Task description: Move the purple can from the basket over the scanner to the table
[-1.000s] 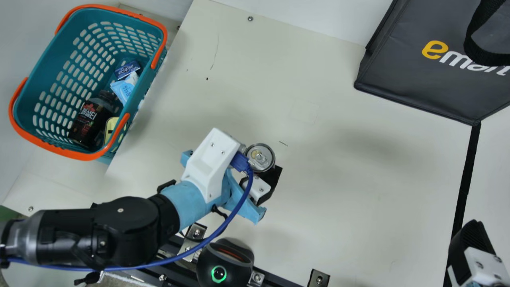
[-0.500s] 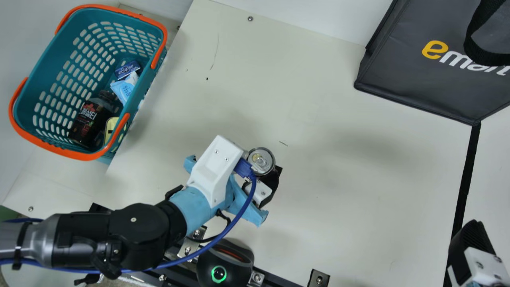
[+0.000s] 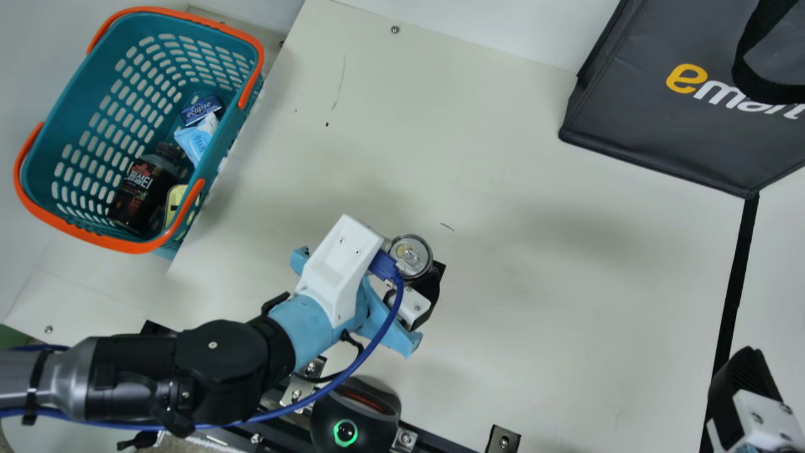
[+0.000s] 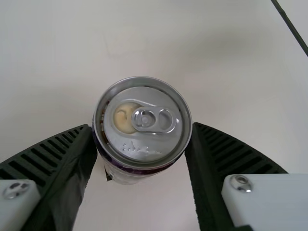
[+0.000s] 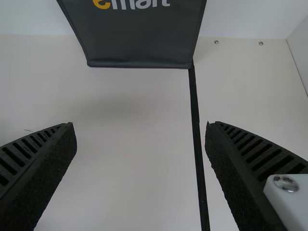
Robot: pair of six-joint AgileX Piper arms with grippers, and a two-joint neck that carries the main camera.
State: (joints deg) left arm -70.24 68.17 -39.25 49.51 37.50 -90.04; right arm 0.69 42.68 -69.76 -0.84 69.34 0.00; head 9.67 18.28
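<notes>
Our left gripper [image 4: 142,129], jaws clamped on the purple can [image 4: 144,126], has dipped, so release looks near; our right gripper's [image 5: 140,126] jaws stand apart.

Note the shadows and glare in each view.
Main view: soft shadow on the table beside the basket; green glow on the scanner. Left wrist view: glints on the can, around its pull tab. Right wrist view: faint, soft-edged shadow near the bag.

A dark bottle [image 3: 139,189] lay just beside a yellow item [image 3: 173,204] and near a light-blue packet [image 3: 194,139] and a dark-blue pack [image 3: 200,109], while a black strip [image 3: 736,283] ran from the corner of a dark grey bag [image 3: 635,126], well apart from them.
</notes>
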